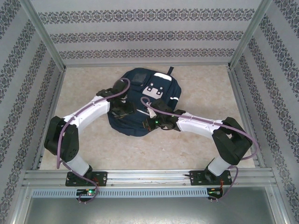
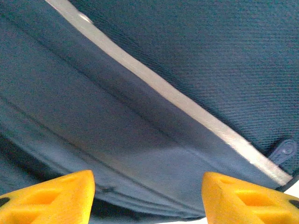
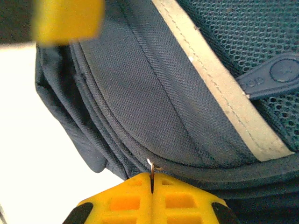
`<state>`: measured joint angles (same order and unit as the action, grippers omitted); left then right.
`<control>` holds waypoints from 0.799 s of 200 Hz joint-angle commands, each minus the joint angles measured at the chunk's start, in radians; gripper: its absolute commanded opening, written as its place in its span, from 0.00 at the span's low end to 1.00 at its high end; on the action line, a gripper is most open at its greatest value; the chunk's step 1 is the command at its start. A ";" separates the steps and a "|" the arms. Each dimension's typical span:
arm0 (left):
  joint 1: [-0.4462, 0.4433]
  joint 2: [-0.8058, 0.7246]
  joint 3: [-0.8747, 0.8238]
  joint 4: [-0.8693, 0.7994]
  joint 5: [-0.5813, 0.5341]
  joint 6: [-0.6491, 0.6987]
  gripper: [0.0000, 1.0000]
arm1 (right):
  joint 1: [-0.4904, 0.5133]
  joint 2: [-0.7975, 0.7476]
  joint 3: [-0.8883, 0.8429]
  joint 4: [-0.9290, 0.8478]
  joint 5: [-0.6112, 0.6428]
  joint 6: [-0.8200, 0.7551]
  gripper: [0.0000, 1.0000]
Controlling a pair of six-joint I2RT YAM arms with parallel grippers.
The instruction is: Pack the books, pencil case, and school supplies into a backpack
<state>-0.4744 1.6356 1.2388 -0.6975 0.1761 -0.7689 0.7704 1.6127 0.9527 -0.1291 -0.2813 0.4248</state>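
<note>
Your table (image 1: pixel 196 149) is beige and mottled. You've got the navy backpack (image 1: pixel 133 95) lying flat on it, mid-table, toward the far edge.

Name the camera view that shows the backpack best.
Top external: the backpack shows nearly whole, outline and white patches clear. Left wrist gives a close patch of navy fabric crossed by a white trim stripe; right wrist, fabric, mesh and trim.

The left arm (image 1: pixel 86 111) and the right arm (image 1: pixel 202 125) reach forward from their bases and bend inward at the elbows, bringing the two wrists close together. The left end effector (image 2: pixel 148 189) points downward with its yellow fingers (image 2: pixel 56 198) wide apart. The right end effector (image 3: pixel 152 182) has its fingers pressed flat together, tips touching.
</note>
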 commanded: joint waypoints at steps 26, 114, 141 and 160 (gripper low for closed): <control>-0.027 0.006 -0.065 0.153 -0.171 -0.252 0.59 | 0.030 -0.008 -0.004 0.092 -0.097 0.030 0.00; -0.058 -0.069 -0.252 0.297 -0.247 -0.538 0.62 | 0.042 -0.020 -0.019 0.083 -0.073 0.008 0.00; -0.057 -0.058 -0.252 0.321 -0.243 -0.562 0.44 | 0.046 -0.019 -0.009 0.078 -0.084 0.001 0.00; -0.056 -0.057 -0.211 0.270 -0.304 -0.506 0.12 | 0.047 -0.017 0.002 0.039 -0.048 -0.018 0.00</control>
<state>-0.5228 1.5795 0.9958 -0.3996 -0.0448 -1.2869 0.7910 1.6127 0.9413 -0.0692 -0.3084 0.4408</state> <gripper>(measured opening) 0.294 0.043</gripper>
